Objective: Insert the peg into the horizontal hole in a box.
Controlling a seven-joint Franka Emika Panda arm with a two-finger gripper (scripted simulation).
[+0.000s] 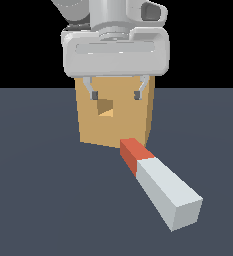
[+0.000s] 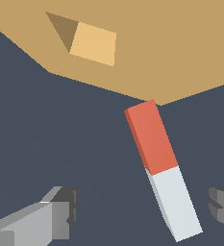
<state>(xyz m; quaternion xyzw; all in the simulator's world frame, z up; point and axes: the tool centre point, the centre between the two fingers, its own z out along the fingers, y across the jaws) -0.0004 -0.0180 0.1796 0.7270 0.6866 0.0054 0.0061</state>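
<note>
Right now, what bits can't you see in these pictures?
- Top of the box, exterior view: the gripper hides it.
- Where the hole ends, both views: the slanted angle shows only its inner walls.
- White end of the peg, wrist view: nearly reaches the edge.

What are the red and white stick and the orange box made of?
It's a simulator render, so only guesses. The long red-and-white square peg looks like matte painted plastic or wood: flat colour, no shine. The tan-orange upright box looks like plain wood or cardboard: even, grainless faces.
</note>
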